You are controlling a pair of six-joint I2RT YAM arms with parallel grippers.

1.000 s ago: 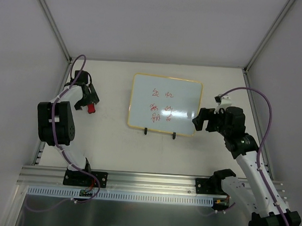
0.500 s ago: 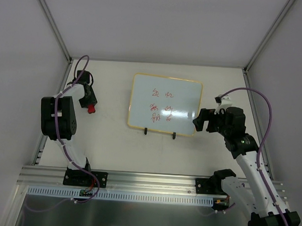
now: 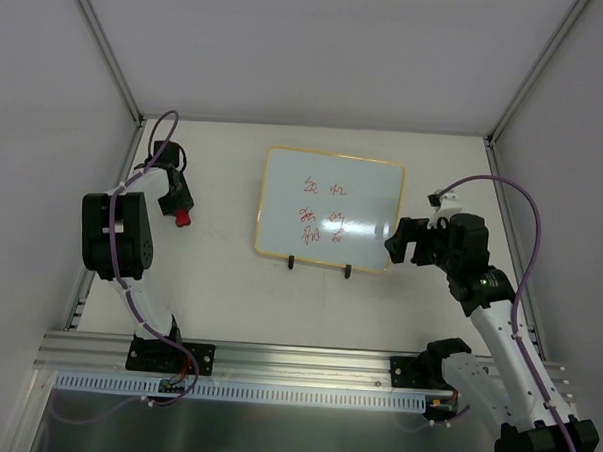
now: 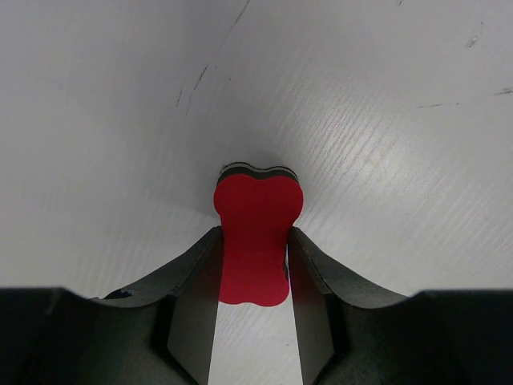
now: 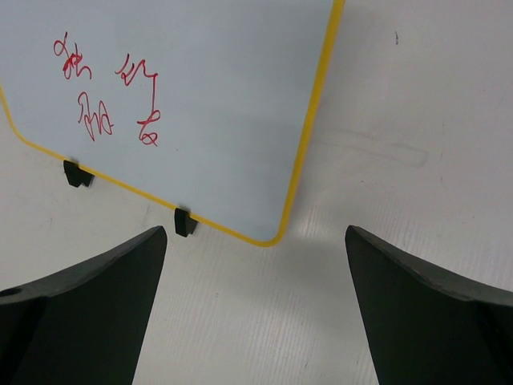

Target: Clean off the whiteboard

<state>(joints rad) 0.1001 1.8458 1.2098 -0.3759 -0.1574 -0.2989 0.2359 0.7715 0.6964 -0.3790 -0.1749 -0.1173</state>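
The whiteboard [image 3: 368, 189] stands upright at mid-table, yellow-framed, with red scribbles [image 3: 322, 212] and two black clips [image 3: 292, 263] on its near edge. To its left a small red block [image 3: 182, 218] rests on the table, and my left gripper [image 3: 179, 209] is shut on it. The left wrist view shows the red block [image 4: 256, 216] pinched between both fingers [image 4: 192, 281] of that gripper [image 4: 255, 241]. My right gripper [image 3: 393, 240] stands open just off the board's near right corner. In the right wrist view the whiteboard [image 5: 224, 96] stands ahead of that gripper [image 5: 255, 233], whose fingers are wide apart over bare table.
White enclosure walls and metal posts [image 3: 104, 47] close in the table on three sides. An aluminium rail [image 3: 295, 371] with the arm bases runs along the near edge. Purple cables [image 3: 527, 211] loop off both arms.
The left gripper's fingers have closed in on the red block, and the left arm has shifted slightly. The right arm has not moved.
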